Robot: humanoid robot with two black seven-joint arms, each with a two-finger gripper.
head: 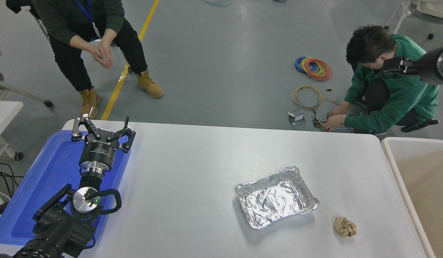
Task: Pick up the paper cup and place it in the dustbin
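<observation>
My right claw (395,65) is up high at 2 o'clock, past the far edge of the desk (193,179), and I cannot tell if it is released or clenched. The dustbin (393,161) sits below it at 4 o'clock, just beside the desk. I cannot see the paper cup. My left claw (101,128) rests released over the blue tray (49,172) at 9 o'clock. A foil tray (277,197) and a brown paper ball (345,227) lie near each other on the desk.
</observation>
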